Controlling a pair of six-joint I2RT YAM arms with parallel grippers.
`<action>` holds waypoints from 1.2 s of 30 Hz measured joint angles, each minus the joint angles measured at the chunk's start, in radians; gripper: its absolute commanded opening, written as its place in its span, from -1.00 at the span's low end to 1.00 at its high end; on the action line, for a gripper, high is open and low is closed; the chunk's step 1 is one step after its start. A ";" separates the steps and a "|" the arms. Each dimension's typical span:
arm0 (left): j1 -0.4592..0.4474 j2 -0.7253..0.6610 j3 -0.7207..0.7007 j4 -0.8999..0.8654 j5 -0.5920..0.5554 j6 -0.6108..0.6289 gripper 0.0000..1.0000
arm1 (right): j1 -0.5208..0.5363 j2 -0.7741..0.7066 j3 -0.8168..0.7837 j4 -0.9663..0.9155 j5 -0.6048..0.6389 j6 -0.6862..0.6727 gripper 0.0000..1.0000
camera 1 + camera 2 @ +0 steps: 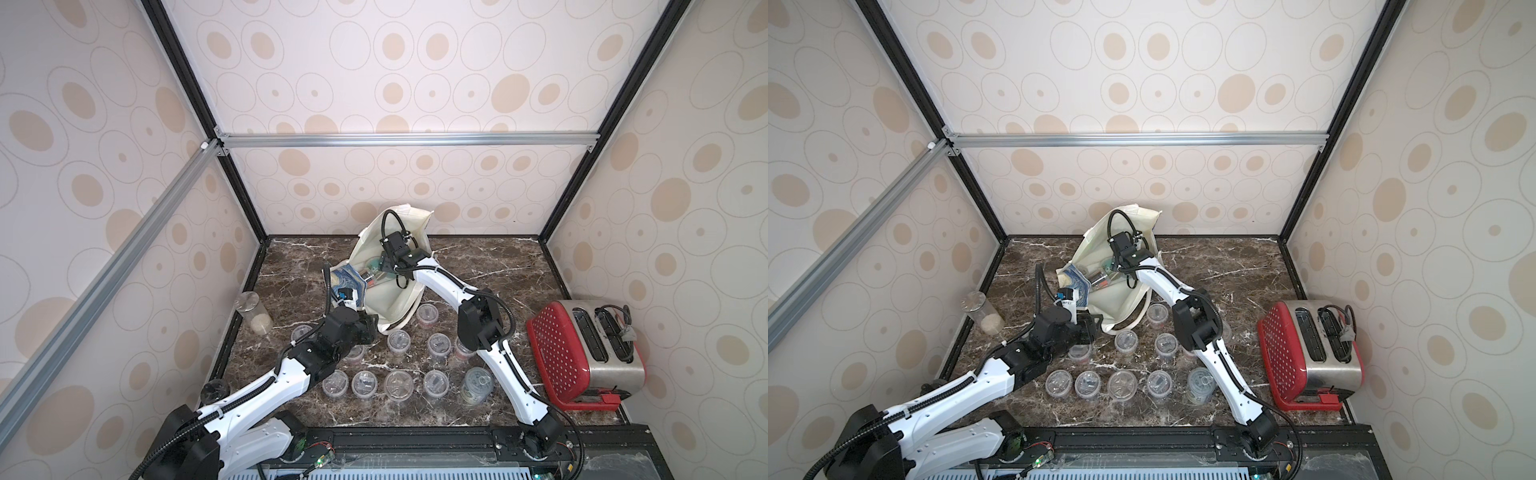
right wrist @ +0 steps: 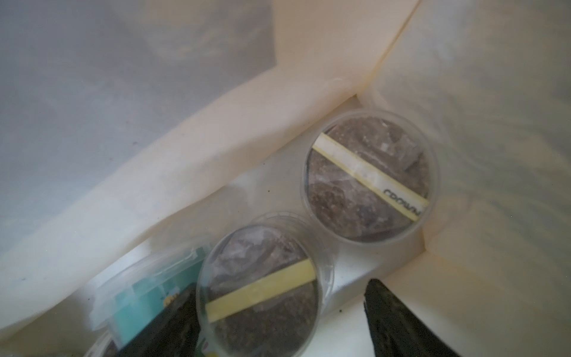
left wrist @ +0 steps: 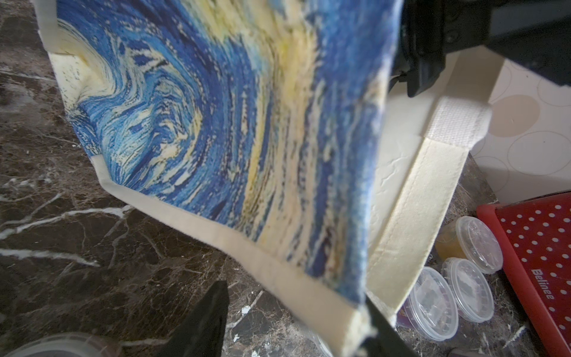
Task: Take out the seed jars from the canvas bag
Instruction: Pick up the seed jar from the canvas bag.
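Observation:
The canvas bag (image 1: 390,301) (image 1: 1119,305) lies open at the back middle of the marble table, cream inside, blue swirl print (image 3: 216,123) outside. My left gripper (image 1: 346,293) (image 3: 295,293) is open at the bag's near rim; the hem rests against one finger (image 3: 381,330). My right gripper (image 1: 380,266) (image 2: 278,321) is down inside the bag, open, its fingers either side of a seed jar (image 2: 259,287) with a yellow strip on its lid. A second such jar (image 2: 369,176) and a teal-labelled jar (image 2: 148,296) lie beside it. Several seed jars (image 1: 398,384) (image 1: 1125,340) stand on the table in front.
A tall clear cylinder (image 1: 253,313) with beige grains stands by the left wall. A red and steel toaster (image 1: 586,353) (image 3: 531,262) fills the right side. Both arms reach over the rows of jars (image 3: 432,306). Patterned walls close the back and sides.

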 measured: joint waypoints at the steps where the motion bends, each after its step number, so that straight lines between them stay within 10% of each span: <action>1: 0.000 0.000 0.000 0.000 0.000 0.000 0.17 | -0.003 0.001 0.000 0.005 -0.004 0.004 0.69; 18: 0.000 0.001 0.000 0.000 -0.006 0.000 0.21 | -0.032 0.015 -0.016 0.068 -0.100 0.016 0.32; 36: 0.000 -0.018 0.031 -0.039 -0.039 0.003 0.55 | -0.034 -0.301 -0.317 0.159 -0.164 -0.106 0.28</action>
